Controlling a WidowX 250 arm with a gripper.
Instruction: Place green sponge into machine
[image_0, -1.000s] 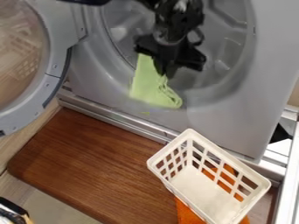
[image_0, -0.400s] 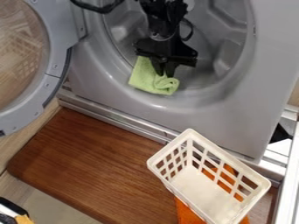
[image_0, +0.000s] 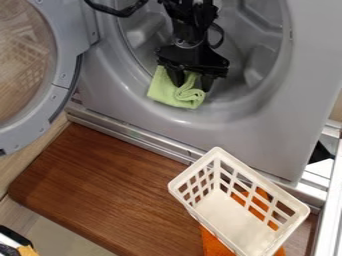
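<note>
The machine's round door (image_0: 63, 80) stands open at left. Just inside the lower left of the opening of the grey machine (image_0: 247, 135) lies the folded green cloth (image_0: 170, 94); above it the tool (image_0: 193, 88) has its fingers spread. At lower right, orange cloth (image_0: 212, 244) pokes from beneath a slatted white basket (image_0: 234, 220).
</note>
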